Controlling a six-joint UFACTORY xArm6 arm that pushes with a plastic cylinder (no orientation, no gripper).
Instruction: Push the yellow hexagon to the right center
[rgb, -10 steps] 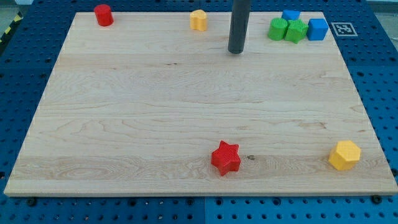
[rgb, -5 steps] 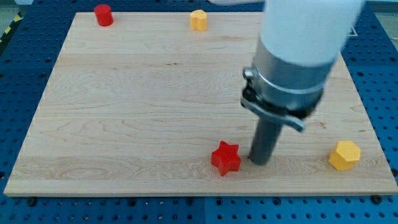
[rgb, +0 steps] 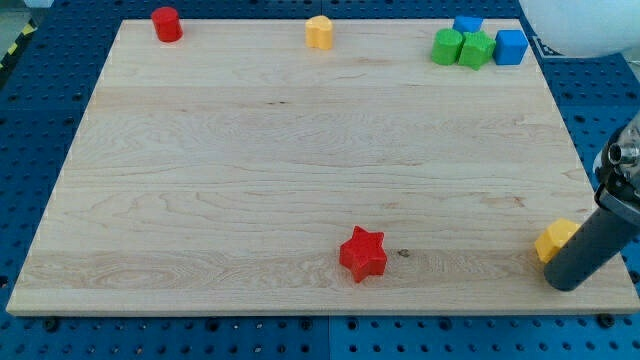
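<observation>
The yellow hexagon lies near the board's bottom right corner, partly hidden by my rod. My tip rests on the board just below and to the right of the hexagon, touching or almost touching it. The rod rises to the right, with the arm's body at the view's right edge.
A red star lies at bottom centre. A red cylinder sits at top left, a small yellow block at top centre. Two green blocks and two blue blocks cluster at top right. The wooden board fills the view.
My tip moved from top centre down past the red star, then right to the yellow hexagon at the bottom right. The hexagon has barely shifted.
</observation>
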